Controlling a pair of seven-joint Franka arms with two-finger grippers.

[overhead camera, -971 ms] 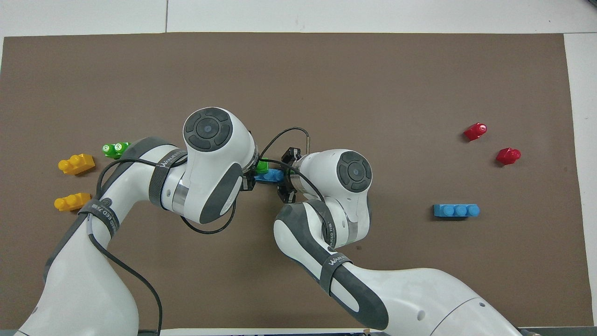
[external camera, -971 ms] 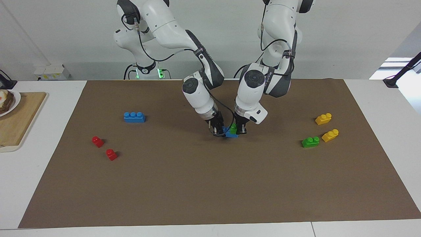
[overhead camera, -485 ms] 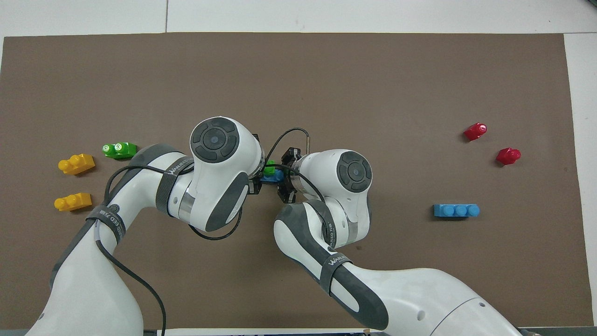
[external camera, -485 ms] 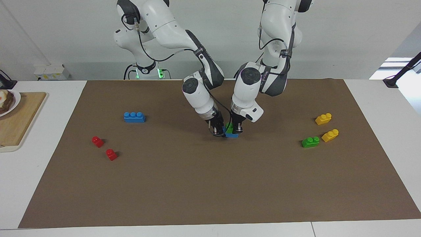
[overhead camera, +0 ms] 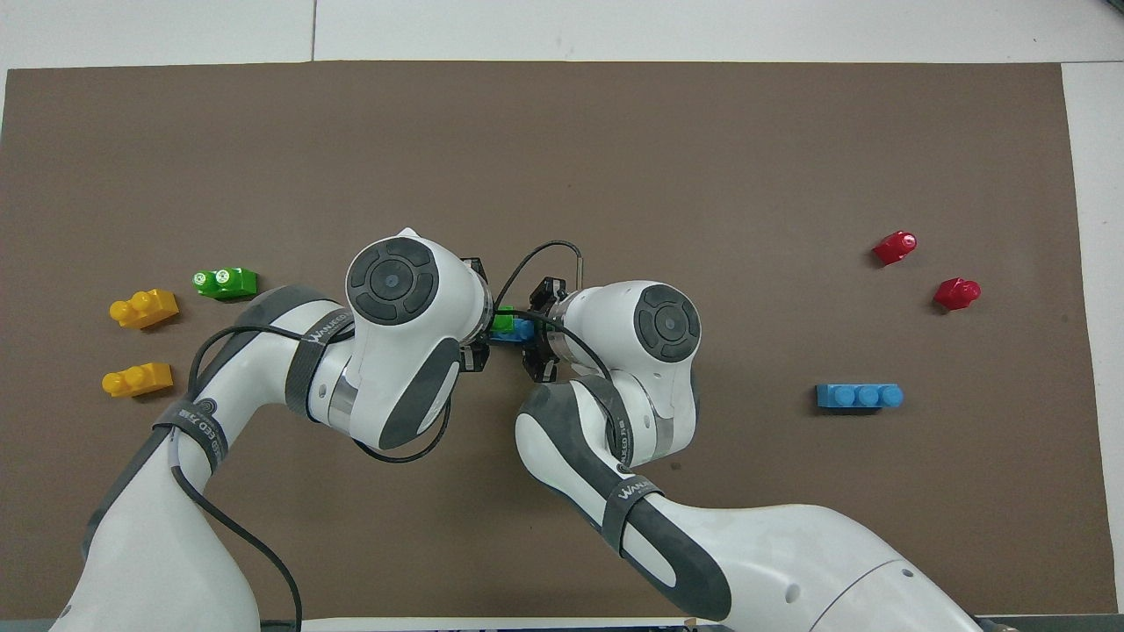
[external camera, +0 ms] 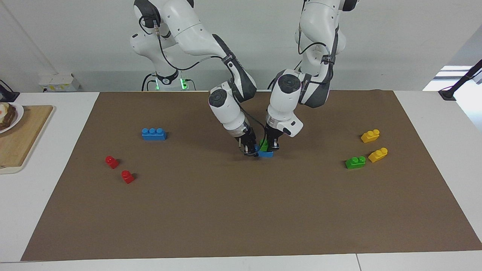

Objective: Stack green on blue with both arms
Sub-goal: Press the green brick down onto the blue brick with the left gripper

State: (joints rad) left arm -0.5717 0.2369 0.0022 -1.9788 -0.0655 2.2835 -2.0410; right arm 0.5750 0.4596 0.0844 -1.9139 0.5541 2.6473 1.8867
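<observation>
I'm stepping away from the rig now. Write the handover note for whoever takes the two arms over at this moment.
Left gripper: at mid-mat, shut on the green brick.
Right gripper: beside it, shut on the blue brick.
Job's things: the green brick sits on top of the blue brick, between the two grippers, low over the brown mat. Whether the studs are fully seated cannot be told.
Spare bricks: second green brick near the yellow bricks at the left arm's end; second blue brick and red bricks at the right arm's end.
Done: both picked up and brought together.
Left: confirm the press, release, withdraw.
</observation>
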